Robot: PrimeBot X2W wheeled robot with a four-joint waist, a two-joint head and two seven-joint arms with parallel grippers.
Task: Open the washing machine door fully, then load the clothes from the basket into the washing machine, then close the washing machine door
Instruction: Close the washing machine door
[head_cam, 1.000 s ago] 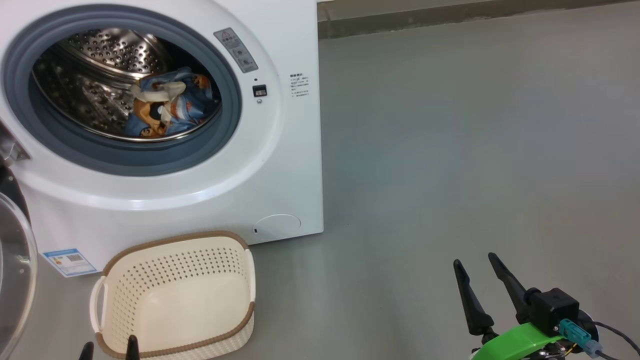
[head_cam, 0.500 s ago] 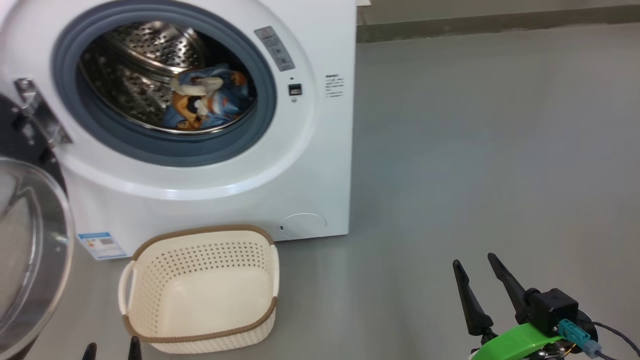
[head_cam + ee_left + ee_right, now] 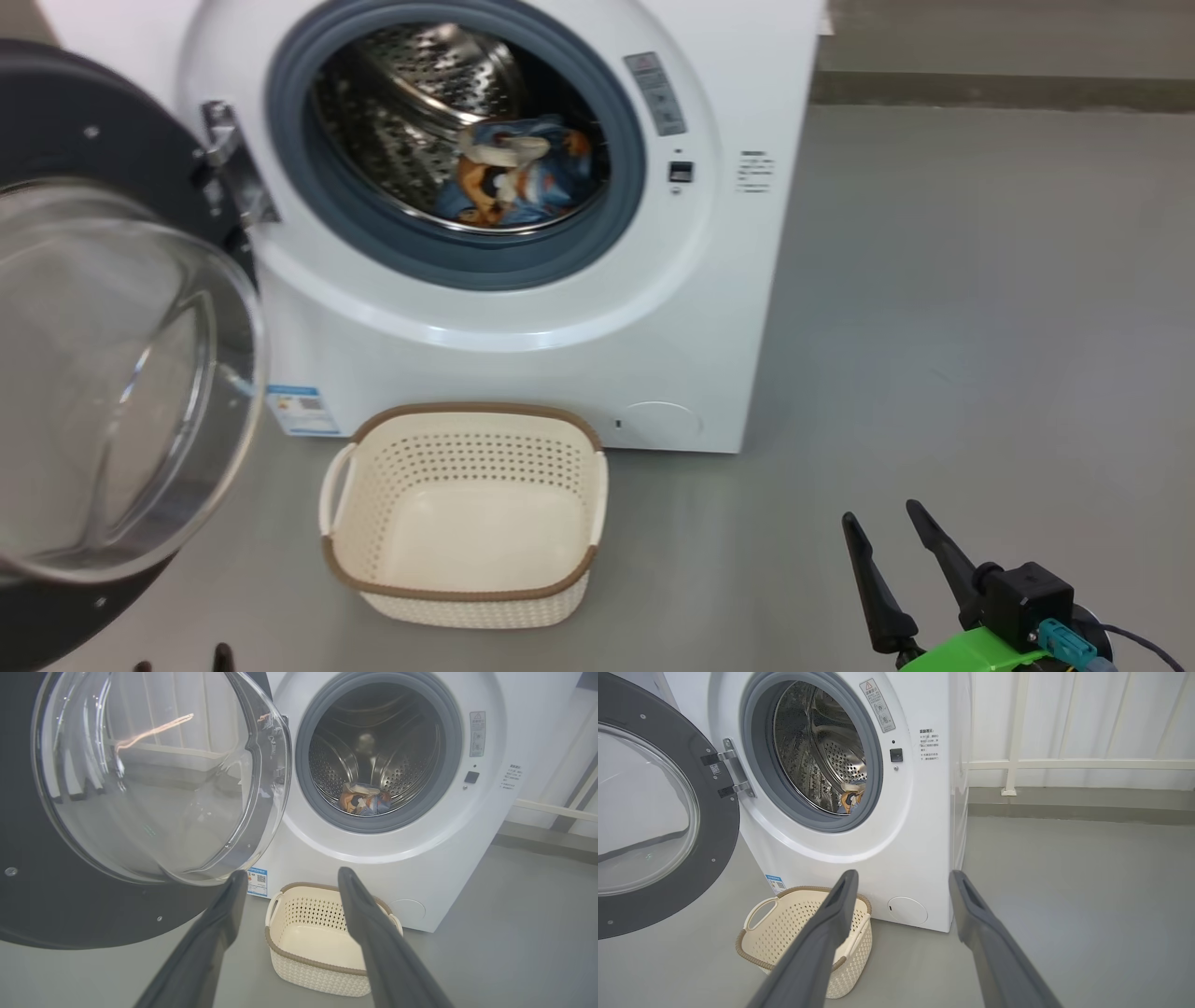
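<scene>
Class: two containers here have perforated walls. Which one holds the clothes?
The steel drum: the blue-and-orange clothes lie inside it. The cream basket in front of the machine holds nothing.

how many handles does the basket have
2. The left handle sits on the basket's left end and the right handle on its right end, in the head view. None looks hidden.

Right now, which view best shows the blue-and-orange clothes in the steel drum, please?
The head view: the blue-and-orange clothes lie large and clear. The left wrist view shows them small; the right wrist view, a mere sliver.
</scene>
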